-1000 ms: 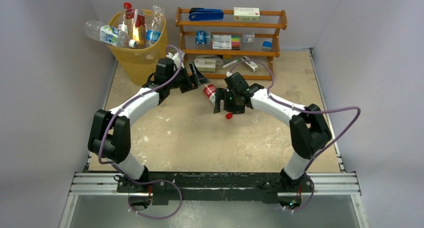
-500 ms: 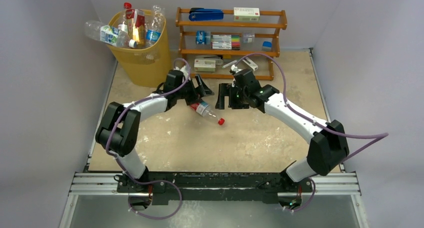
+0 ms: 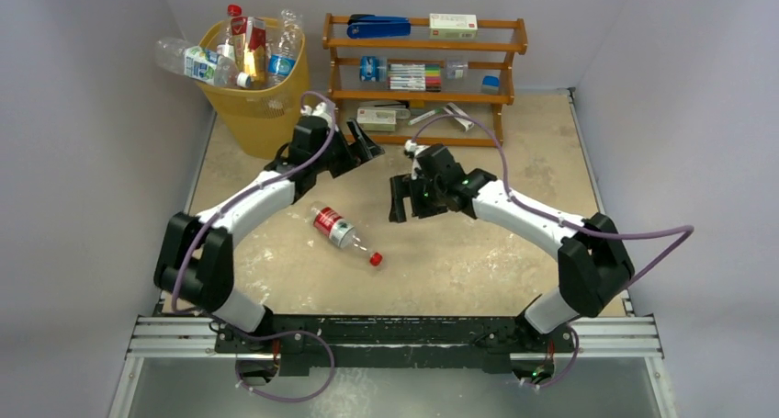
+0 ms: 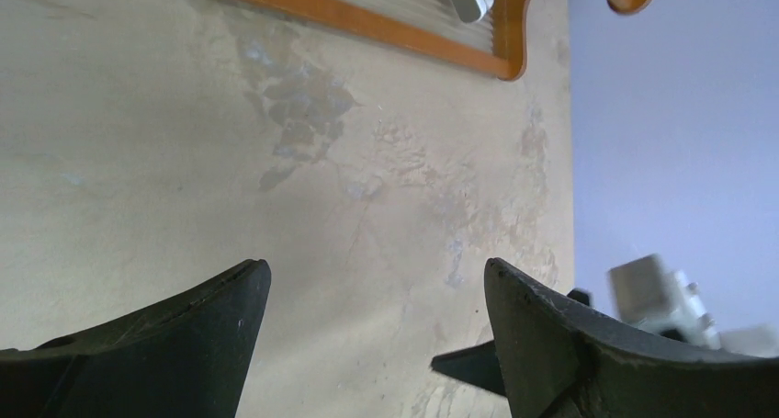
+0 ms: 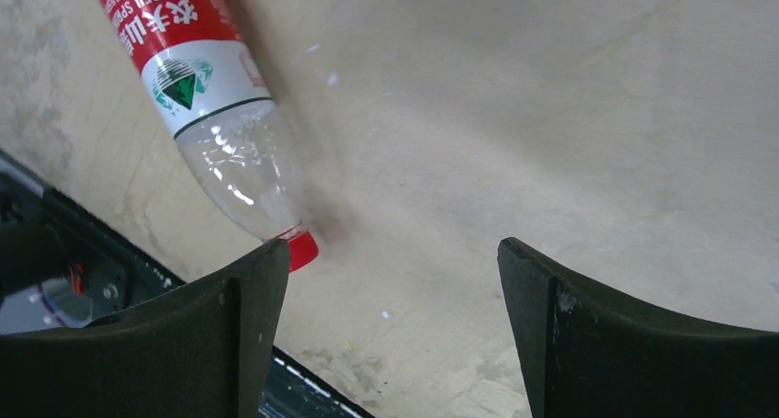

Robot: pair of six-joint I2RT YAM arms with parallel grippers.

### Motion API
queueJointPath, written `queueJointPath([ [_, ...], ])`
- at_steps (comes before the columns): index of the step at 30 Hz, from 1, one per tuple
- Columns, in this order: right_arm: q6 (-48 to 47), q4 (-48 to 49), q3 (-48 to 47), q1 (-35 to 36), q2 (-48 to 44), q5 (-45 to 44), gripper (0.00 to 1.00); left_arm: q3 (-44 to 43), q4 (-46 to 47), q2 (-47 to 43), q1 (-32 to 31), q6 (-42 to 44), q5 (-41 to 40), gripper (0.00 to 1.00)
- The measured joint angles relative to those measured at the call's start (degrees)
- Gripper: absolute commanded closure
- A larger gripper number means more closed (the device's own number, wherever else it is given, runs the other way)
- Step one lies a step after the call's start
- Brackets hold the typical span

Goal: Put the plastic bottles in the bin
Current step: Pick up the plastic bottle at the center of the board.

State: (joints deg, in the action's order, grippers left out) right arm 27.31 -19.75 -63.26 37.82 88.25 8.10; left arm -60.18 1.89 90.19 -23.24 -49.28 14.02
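A clear plastic bottle (image 3: 342,233) with a red label and red cap lies on its side on the table, between and nearer than both grippers. In the right wrist view that bottle (image 5: 211,106) lies up and to the left of my open right gripper (image 5: 393,253), its cap just past the left fingertip. My right gripper (image 3: 404,202) hangs to the bottle's right, holding nothing. My left gripper (image 3: 363,150) is open and empty beside the bin; the left wrist view shows the left gripper (image 4: 375,269) over bare table. The yellow-orange bin (image 3: 253,106) at the far left holds several bottles (image 3: 248,50).
A brown wooden shelf rack (image 3: 423,46) with a blue stapler, pens and small white boxes stands at the back, close behind both grippers. The rack's bottom rail (image 4: 367,23) crosses the top of the left wrist view. Grey walls enclose the table on three sides.
The bottle was up between the two grippers a second ago; it has dropped and rolled toward the near left. The right gripper has shifted, and both grippers stand apart from it.
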Motion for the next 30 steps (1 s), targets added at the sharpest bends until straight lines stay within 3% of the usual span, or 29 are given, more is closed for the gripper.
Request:
queueJointPath([
  [2,-0.7,0.8,0.0,3.6,0.1,0.0,0.14,0.0,-2.9,-3.7,0.3,0.3,-1.9,0.13],
  [7,-2.0,2.4,-0.9,15.1,3.9,0.5,0.13,5.6,-13.1,-23.4,1.3,-1.3,-10.7,0.13],
  [13,-2.7,2.4,-8.0,26.0,15.8,-0.8,0.13,16.0,-27.6,-45.2,3.5,-8.0,-21.0,0.09],
  [16,-2.4,2.3,-11.8,29.0,21.0,-1.5,0.2,20.5,-34.1,-51.6,3.5,-11.3,-24.2,0.07],
  [23,-0.3,1.7,-15.3,30.2,25.5,-4.8,0.42,24.5,-38.7,-52.4,3.5,-15.7,-26.8,0.05],
  [30,2.5,0.0,-14.9,29.9,25.4,-7.0,0.43,24.9,-36.3,-45.6,3.5,-16.6,-26.3,0.04],
])
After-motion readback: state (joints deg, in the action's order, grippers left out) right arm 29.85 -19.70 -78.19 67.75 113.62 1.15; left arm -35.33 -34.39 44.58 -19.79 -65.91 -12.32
